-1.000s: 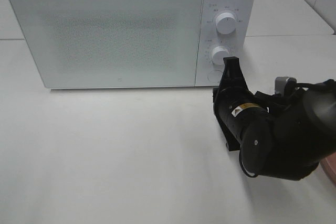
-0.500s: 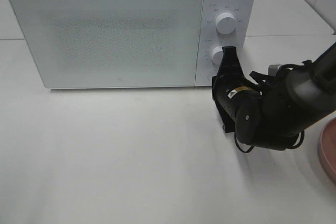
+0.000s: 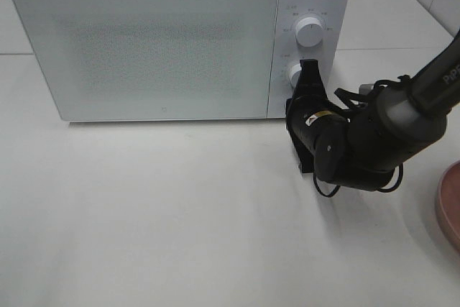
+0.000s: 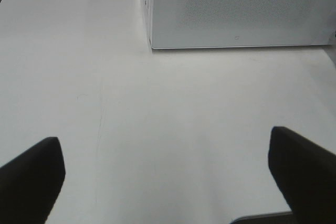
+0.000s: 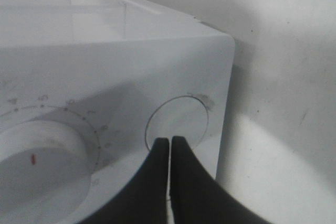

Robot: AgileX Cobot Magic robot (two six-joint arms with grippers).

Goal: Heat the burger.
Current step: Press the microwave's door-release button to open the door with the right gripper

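Note:
The burger is out of view. The white microwave [image 3: 144, 48] stands at the back of the table with its door closed. My right gripper [image 3: 309, 68] is shut, empty, and points at the bottom of the control panel. In the right wrist view its fingertips [image 5: 170, 141] touch the lower rim of the round button [image 5: 178, 116], beside the lower knob [image 5: 42, 156]. My left gripper [image 4: 164, 137] shows only in the left wrist view. It hovers open and empty over the bare table in front of the microwave [image 4: 236, 9].
The panel carries an upper knob [image 3: 309, 32] and a lower knob [image 3: 293, 73]. A pink plate [image 3: 449, 206] lies at the right edge of the table. The right arm [image 3: 374, 141] stretches across the table's right side. White tabletop [image 3: 158, 213] spreads before the microwave.
The right arm has stretched forward and left, bringing its shut gripper up against the microwave's panel. More of the pink plate has come into sight. The left gripper has stayed open.

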